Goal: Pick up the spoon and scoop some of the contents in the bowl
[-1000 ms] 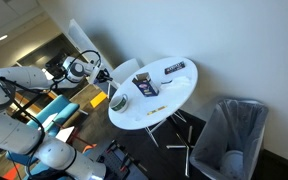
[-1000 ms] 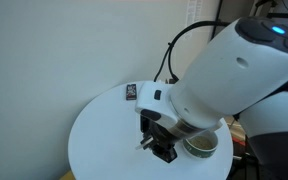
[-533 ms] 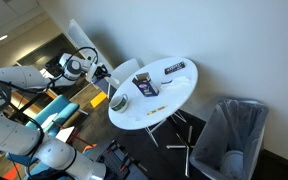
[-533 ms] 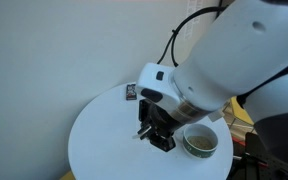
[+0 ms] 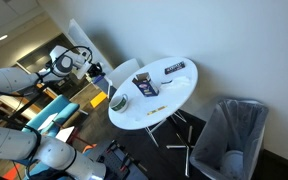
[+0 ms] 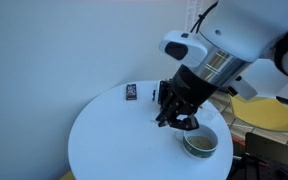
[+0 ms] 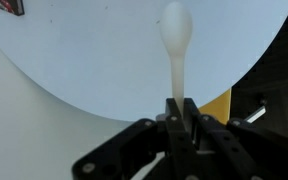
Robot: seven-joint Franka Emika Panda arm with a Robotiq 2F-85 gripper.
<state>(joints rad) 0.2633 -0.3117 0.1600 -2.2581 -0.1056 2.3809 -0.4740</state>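
Observation:
My gripper (image 7: 181, 103) is shut on the handle of a white spoon (image 7: 175, 40), whose scoop end points away over the round white table (image 7: 84, 60). In an exterior view the gripper (image 6: 172, 112) hangs above the table, up and to the left of the small bowl (image 6: 200, 143). The bowl has a pale rim and pale tan contents. In an exterior view the bowl (image 5: 118, 102) sits near the table edge on the arm's side, with the gripper (image 5: 97, 72) raised beyond it. The wrist view does not show the bowl.
A dark boxy object with a pale patch (image 5: 147, 87) and a flat dark item (image 5: 176, 68) lie on the table (image 5: 169, 95). A small dark item (image 6: 131, 92) lies near the far edge. A bin with a clear liner (image 5: 230, 135) stands beside the table.
The gripper, still shut on the spoon, has risen higher above the tabletop and swung towards the bowl's side. The bowl and the other items have not moved.

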